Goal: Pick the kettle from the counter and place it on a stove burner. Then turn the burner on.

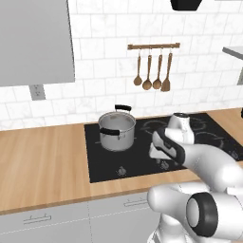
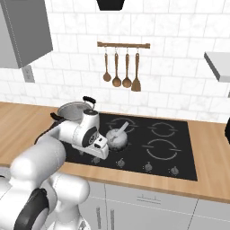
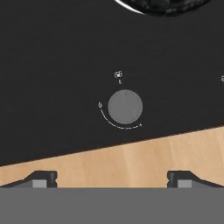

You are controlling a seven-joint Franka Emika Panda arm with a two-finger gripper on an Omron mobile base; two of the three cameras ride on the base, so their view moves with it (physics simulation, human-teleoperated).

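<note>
The pot [image 2: 72, 112] is occupying the left burner. The gripper [image 2: 98, 155], jaws apart and empty, is hovering above a knob [image 3: 125, 106]. The kettle [image 2: 117, 137] is sitting on a front burner; switching on remains.

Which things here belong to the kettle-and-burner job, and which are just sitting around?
Job:
kettle, on a burner
cooktop
knob, below the open claw
counter

Lying about:
steel pot
hanging wooden utensils
wall outlet
</note>
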